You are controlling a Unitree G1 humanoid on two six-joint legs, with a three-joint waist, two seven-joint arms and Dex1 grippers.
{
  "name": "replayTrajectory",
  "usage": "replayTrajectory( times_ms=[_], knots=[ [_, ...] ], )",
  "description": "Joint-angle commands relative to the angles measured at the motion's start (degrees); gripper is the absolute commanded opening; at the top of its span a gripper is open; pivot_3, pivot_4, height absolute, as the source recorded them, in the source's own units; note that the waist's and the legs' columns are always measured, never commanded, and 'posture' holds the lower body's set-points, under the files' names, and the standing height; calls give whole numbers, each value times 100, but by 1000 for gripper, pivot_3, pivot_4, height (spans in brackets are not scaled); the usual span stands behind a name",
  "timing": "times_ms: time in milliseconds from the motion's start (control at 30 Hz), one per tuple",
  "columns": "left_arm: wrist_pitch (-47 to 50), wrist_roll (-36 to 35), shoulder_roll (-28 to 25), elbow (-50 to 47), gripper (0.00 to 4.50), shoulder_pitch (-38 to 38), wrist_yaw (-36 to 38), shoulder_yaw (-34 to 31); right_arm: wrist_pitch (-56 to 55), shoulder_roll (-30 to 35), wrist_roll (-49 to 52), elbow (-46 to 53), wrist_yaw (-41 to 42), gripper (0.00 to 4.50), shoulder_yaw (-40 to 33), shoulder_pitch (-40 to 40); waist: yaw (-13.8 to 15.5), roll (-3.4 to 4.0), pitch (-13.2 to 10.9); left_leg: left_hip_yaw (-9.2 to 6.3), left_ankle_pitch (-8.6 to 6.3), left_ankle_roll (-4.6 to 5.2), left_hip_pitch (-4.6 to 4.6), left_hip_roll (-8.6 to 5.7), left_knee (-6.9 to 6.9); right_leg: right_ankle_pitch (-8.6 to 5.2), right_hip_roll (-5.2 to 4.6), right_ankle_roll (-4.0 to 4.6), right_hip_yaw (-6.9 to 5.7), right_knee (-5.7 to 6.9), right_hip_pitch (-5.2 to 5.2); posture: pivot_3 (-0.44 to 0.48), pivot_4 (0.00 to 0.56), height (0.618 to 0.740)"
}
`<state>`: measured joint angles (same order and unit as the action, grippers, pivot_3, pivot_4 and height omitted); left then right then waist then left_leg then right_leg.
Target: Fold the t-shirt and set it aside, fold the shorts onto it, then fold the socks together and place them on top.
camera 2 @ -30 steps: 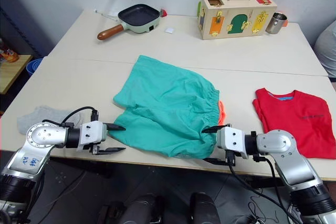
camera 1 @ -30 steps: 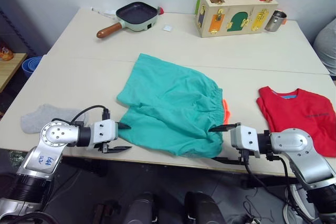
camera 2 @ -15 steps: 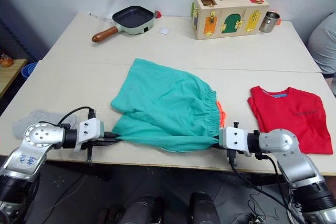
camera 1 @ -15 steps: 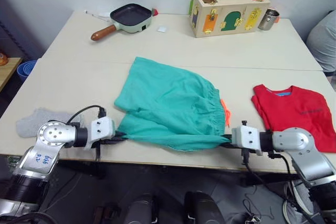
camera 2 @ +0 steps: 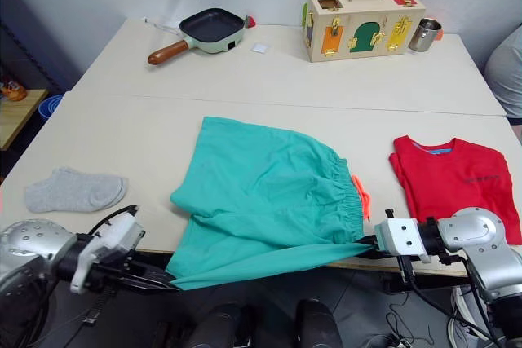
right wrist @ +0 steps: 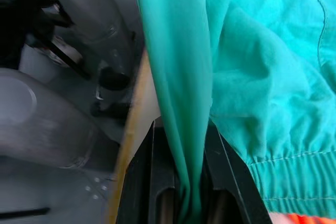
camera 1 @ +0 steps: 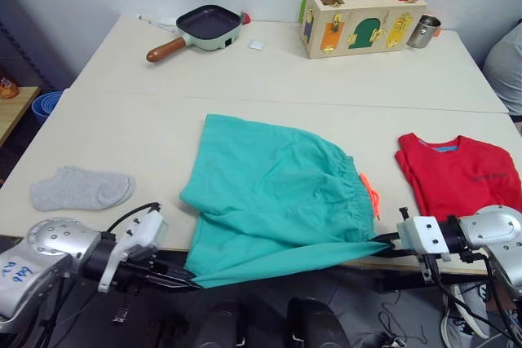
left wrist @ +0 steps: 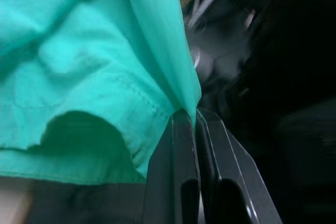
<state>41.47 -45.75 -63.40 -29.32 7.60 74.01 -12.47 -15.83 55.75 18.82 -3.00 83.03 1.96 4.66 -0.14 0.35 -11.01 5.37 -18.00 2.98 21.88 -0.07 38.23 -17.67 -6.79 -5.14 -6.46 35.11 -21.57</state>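
**Shorts pinched at the near edge, fold not yet made**

At the far left of the counter point(camera 1: 122, 120) one of the socks point(camera 1: 80, 189) lies flat and untouched; I can make out just this one grey sock. My left hand point(camera 1: 183, 281) is raised at the counter's near edge, its fingers pressed together on the near left corner of the shorts point(camera 1: 277, 193). The teal cloth runs taut from that corner across to my right hand point(camera 1: 387, 240), which is likewise clamped on the near right corner, just under the gathered waistband and the orange drawstring point(camera 1: 371, 197). Most of the shorts lie spread on the counter, with only the near hem drawn off the edge between my two hands.

To the right, the t-shirt point(camera 1: 461, 181) rests near the counter's right edge, apparently folded and set aside, so I judge that first step done. The shorts are gripped but unfolded and not on the t-shirt. Left to do: fold them, put them on the red cloth, then pair the socks on top.
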Motion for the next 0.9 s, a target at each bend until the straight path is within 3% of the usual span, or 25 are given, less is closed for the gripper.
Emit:
replayTrajectory(
  times_ms=[33,100,200,333,467,667,900],
  knots=[
    [864,-920,-370,21,17,-40,119,-980,611,207,527,283,9,0,-469,-70,2,3,-1,0,0,-1,-1,0,0,0,0,0,1,0,0,0,150,740],
    [1092,-1165,-488,256,17,-200,143,-1324,1273,284,1043,584,-4,0,-655,-6,1,10,-6,-2,0,-1,-2,0,0,-1,0,1,1,1,0,0,150,740],
    [1012,-1172,-310,748,17,-832,-205,-1255,1982,239,1432,769,-178,0,-760,300,5,20,-8,-2,-3,-6,-2,-1,-1,-1,-1,2,1,0,0,0,150,740],
    [861,-1128,886,2328,17,-3165,-1361,-767,2695,-245,1628,457,-589,0,-622,1357,48,11,-9,-5,-8,-31,-7,-5,-1,-1,-3,3,-2,10,2,0,150,740],
    [333,-367,1669,3684,17,-4434,-1851,-396,3158,-782,1474,-102,-939,0,-457,2312,23,-6,-13,4,14,-11,-12,-12,3,2,4,-2,-3,53,1,0,150,740],
    [-1248,989,2433,5637,17,-5591,-2419,-40,3006,-1630,617,-1178,-1701,0,-107,3159,8,-26,-12,20,21,-7,46,-13,6,2,23,-4,-8,57,-57,0,150,740],
    [-2164,1959,2695,6784,17,-5885,-2809,180,2400,-2402,-147,-2247,-2446,0,25,3656,-17,-34,-16,40,29,4,85,-16,28,6,22,-12,-11,80,-103,0,150,740]
  ],
)
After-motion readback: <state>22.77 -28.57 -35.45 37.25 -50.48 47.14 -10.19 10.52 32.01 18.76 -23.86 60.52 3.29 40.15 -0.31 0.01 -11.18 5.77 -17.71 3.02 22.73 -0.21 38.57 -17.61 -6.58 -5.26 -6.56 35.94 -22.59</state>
